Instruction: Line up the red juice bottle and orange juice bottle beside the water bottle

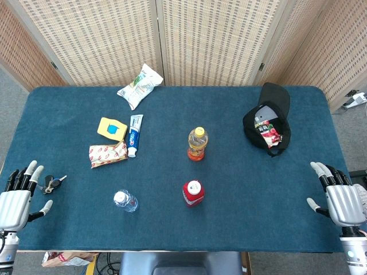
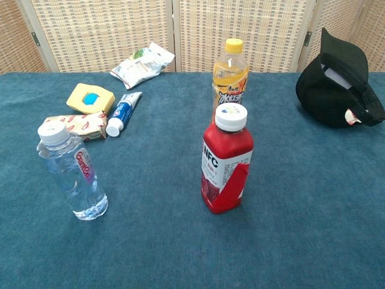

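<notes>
- My left hand (image 1: pixel 16 200) and right hand (image 1: pixel 339 195) hover near the near table corners, fingers spread, holding nothing — no bottle moved yet, I judge.
- The clear plastic water bottle (image 1: pixel 124 201) stands near-left; the red juice bottle with white cap (image 1: pixel 193 193) stands apart at its 3 o'clock.
- The orange juice bottle with yellow cap (image 1: pixel 197 143) stands farther, at the red one's 12 o'clock — both left to line up.

Taking the red juice bottle (image 2: pixel 226 161) as landmark, the orange juice bottle (image 2: pixel 230 77) is stood directly behind it, the water bottle (image 2: pixel 71 171) is placed well to its left, and the cap (image 2: pixel 338 81) is set far behind to its right.
</notes>
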You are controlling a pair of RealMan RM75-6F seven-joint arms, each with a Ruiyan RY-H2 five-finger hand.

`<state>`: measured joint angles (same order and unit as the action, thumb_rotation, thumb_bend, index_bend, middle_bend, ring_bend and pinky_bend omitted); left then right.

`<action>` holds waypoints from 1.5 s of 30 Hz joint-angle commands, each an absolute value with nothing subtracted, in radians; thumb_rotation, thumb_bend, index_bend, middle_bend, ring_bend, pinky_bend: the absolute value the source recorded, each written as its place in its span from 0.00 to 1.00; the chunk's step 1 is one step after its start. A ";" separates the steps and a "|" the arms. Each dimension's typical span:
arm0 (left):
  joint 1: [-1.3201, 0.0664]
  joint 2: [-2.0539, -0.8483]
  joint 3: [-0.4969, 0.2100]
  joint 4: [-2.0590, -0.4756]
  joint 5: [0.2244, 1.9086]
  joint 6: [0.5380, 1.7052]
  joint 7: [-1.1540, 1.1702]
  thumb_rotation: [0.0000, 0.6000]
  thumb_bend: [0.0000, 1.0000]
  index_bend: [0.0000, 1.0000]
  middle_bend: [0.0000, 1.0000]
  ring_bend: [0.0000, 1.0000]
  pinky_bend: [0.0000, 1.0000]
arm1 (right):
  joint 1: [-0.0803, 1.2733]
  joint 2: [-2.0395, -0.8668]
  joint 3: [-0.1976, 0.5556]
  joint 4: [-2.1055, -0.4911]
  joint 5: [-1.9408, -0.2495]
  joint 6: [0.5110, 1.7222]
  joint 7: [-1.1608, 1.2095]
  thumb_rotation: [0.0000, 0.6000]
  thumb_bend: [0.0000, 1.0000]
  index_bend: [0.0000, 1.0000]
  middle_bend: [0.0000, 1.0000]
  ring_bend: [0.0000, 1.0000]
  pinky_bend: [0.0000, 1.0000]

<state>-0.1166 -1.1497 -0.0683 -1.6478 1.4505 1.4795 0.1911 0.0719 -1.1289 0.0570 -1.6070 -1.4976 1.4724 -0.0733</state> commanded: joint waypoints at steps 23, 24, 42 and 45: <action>-0.133 -1.148 -0.064 -1.654 1.485 1.475 0.184 1.00 0.22 0.00 0.00 0.00 0.00 | 0.147 -1.089 0.017 -1.675 -1.614 1.378 0.081 1.00 0.20 0.12 0.16 0.11 0.19; -0.134 -1.148 -0.064 -1.654 1.486 1.473 0.185 1.00 0.22 0.00 0.00 0.00 0.00 | 0.156 -1.090 0.015 -1.678 -1.619 1.365 0.090 1.00 0.19 0.12 0.16 0.11 0.19; -0.136 -1.128 -0.061 -1.681 1.505 1.482 0.182 1.00 0.22 0.00 0.00 0.00 0.00 | 0.385 -1.215 -0.010 -1.650 -1.685 1.092 0.511 1.00 0.00 0.12 0.14 0.09 0.19; -0.135 -1.127 -0.059 -1.681 1.507 1.484 0.182 1.00 0.22 0.00 0.00 0.00 0.00 | 0.421 -1.263 0.000 -1.613 -1.679 1.069 0.576 1.00 0.00 0.12 0.13 0.09 0.19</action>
